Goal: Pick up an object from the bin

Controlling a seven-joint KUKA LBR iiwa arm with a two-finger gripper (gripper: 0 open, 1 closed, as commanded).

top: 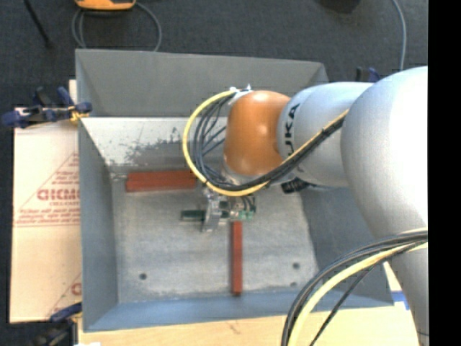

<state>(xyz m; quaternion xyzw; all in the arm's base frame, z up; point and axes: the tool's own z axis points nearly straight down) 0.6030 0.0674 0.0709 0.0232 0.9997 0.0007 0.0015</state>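
A small dark green piece (191, 215), flat and short, lies on the floor of the grey bin (97, 222) near its middle, lengthwise across the view. Its right end meets my gripper (215, 217), which is low over that spot; I cannot tell whether the gripper is clenched or released. 2 other things lie near: a thin red stick (235, 259) running from just beside the gripper toward the near wall, and a broader red-brown bar (160, 181) by the far wall. On my arm (338, 135), beside the orange cover (252, 132), the letters "UKA" can be read.
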